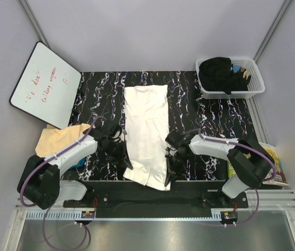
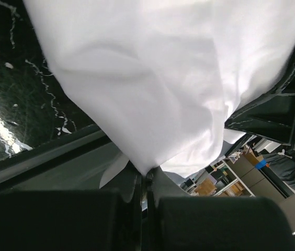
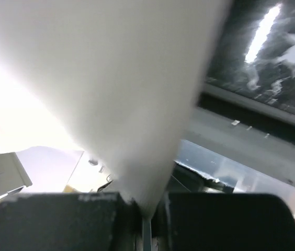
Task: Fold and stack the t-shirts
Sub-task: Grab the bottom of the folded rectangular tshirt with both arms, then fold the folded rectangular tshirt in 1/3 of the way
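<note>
Peach t-shirt (image 1: 57, 140) lay bunched at the 8 o'clock edge of the table (image 1: 210, 120). Left gripper (image 2: 146, 180) was clenched on the white t-shirt (image 1: 146, 125) at its 7 o'clock hem corner. That shirt lay lengthwise, 12 to 6, at centre. Right gripper (image 3: 145, 209) was pinching its 5 o'clock corner.

A robotics lab test cell is shown. A left arm (image 1: 69, 151) and a right arm (image 1: 215, 146) are mounted by an aluminium rail (image 1: 152, 214) at a black marbled table (image 1: 215, 117), which is enclosed by plain pale panels (image 1: 152, 31). A whiteboard (image 1: 45, 83) with red handwriting is propped at the far left, and shelving with cardboard boxes (image 2: 226, 183) is glimpsed beyond.
</note>
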Action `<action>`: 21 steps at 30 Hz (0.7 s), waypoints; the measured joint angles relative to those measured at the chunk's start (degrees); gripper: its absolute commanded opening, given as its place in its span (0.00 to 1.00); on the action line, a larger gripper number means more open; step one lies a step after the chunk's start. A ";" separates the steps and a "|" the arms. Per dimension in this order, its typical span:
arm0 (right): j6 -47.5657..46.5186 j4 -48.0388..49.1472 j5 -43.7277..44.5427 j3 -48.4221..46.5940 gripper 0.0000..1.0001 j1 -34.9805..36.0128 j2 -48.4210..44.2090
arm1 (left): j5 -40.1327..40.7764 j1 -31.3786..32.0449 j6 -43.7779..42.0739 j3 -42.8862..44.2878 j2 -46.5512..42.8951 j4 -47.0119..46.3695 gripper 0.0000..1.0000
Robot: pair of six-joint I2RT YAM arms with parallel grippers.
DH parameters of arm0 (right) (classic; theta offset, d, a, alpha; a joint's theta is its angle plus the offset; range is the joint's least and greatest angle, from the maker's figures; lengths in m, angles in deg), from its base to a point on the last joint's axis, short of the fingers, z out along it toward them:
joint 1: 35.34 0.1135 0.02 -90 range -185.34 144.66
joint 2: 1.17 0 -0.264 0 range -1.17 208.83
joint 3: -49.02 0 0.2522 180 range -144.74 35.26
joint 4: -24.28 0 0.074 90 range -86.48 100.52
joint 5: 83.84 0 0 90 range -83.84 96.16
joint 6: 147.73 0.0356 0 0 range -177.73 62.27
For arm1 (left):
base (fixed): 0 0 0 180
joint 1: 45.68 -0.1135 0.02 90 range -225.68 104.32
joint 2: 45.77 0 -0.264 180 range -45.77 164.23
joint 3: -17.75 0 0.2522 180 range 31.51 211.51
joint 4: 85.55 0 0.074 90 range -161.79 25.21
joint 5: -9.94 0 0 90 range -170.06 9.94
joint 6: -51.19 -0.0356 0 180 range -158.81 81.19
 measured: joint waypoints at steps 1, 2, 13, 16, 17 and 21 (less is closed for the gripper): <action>-0.63 -2.95 0.68 -2.40 0.00 0.00 -0.09 | 0.17 0.02 -0.20 1.36 0.00 0.81 0.00; -1.49 -5.92 1.70 -5.46 0.01 -0.02 -0.07 | 0.42 0.02 -0.37 2.80 0.00 1.38 0.00; -17.00 -22.21 10.49 -32.26 0.02 -13.60 11.61 | 1.05 -3.96 -4.00 17.40 9.49 5.11 0.00; -20.61 -24.17 11.96 -38.10 0.03 -17.51 16.65 | 1.05 -6.14 -5.53 21.94 13.68 5.99 0.00; -21.75 -24.61 12.13 -40.39 0.03 -18.36 18.56 | 0.98 -6.97 -6.14 24.02 15.45 6.43 0.00; -25.75 -26.25 12.11 -50.18 0.04 -19.67 26.62 | 0.68 -9.66 -8.44 30.34 21.62 7.41 0.00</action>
